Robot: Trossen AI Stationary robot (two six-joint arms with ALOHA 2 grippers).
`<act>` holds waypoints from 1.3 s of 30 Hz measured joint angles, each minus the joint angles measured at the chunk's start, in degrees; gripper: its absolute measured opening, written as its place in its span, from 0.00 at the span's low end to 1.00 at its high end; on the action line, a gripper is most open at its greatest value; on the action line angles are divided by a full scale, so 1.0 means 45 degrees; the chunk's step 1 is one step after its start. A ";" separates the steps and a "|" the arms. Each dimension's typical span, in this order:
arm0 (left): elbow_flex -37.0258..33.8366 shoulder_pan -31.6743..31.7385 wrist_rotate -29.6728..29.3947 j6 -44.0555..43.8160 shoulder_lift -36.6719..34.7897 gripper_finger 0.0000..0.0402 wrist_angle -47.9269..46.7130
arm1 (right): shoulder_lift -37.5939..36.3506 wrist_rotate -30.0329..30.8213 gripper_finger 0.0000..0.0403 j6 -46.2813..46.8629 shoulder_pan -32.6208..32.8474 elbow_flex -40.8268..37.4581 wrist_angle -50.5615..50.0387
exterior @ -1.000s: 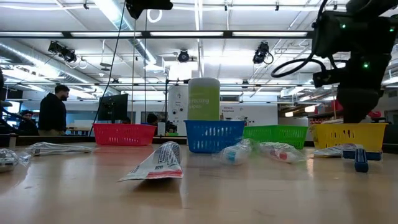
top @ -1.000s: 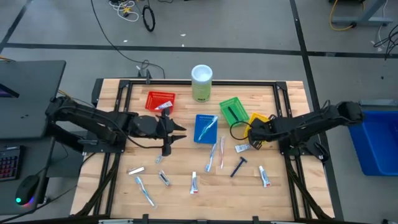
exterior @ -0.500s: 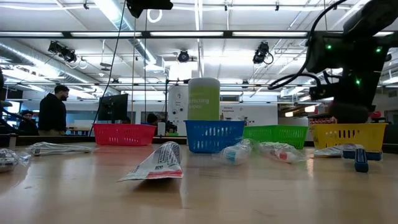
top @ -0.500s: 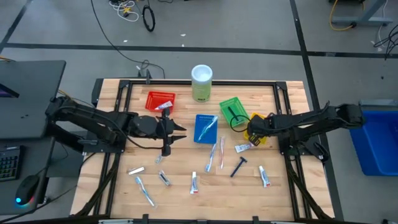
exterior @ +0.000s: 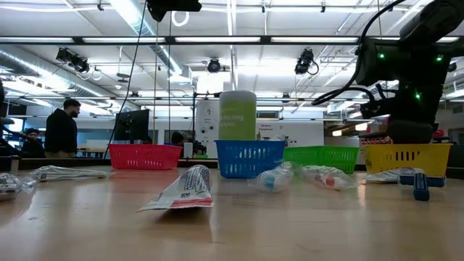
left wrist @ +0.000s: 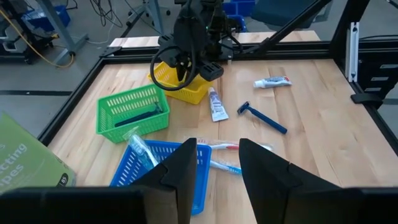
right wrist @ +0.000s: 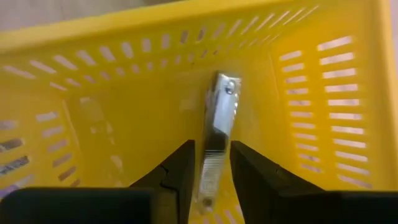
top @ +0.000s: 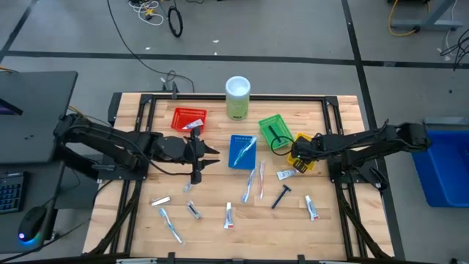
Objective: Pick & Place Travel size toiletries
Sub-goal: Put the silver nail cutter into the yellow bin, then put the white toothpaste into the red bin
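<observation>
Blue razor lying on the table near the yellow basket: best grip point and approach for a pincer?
Take the blue razor by its slim straight handle, mid-length, from above, fingers across the handle's width. It lies flat on bare wood, clear of the tube beside it. The wider head at one end makes a poorer hold.

Travel size toiletries lie scattered flat across the wooden worktop [top: 330,227]: a white tube [top: 229,215] with a white cap, two toothbrushes [top: 254,181] side by side, a dark blue razor [top: 281,196], a second tube [top: 311,207] and a sachet [top: 160,200]. A silvery nail clipper [right wrist: 217,134] rests inside the yellow basket [right wrist: 323,93]; a wrapped toothbrush [top: 244,151] lies in the blue basket [top: 236,163].
</observation>
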 joint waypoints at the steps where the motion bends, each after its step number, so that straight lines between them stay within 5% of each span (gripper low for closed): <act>1: 0.0000 0.0000 -0.0001 -0.0011 0.0000 0.32 0.0000 | 0.0000 0.0000 0.30 0.0050 0.0000 0.0000 -0.0003; 8: 0.0000 0.0000 -0.0001 -0.0046 0.0000 0.32 0.0005 | 0.0000 -0.0084 0.38 0.0043 0.0000 0.0534 -0.0065; 18: 0.0000 -0.0540 -0.1476 -0.0776 0.0000 0.32 -0.1326 | 0.0000 -0.2558 0.37 -0.0288 0.0081 0.3033 -0.0196; 31: -0.0141 -0.1197 -0.1551 -0.5016 0.0091 0.32 -0.3389 | 0.0000 -0.4132 0.37 -0.4705 0.1318 0.3327 0.6911; 39: -0.0767 -0.2306 -0.0473 -0.6746 0.0956 0.32 -0.3214 | 0.0147 -0.4594 0.49 -0.6426 0.1612 0.3345 0.8610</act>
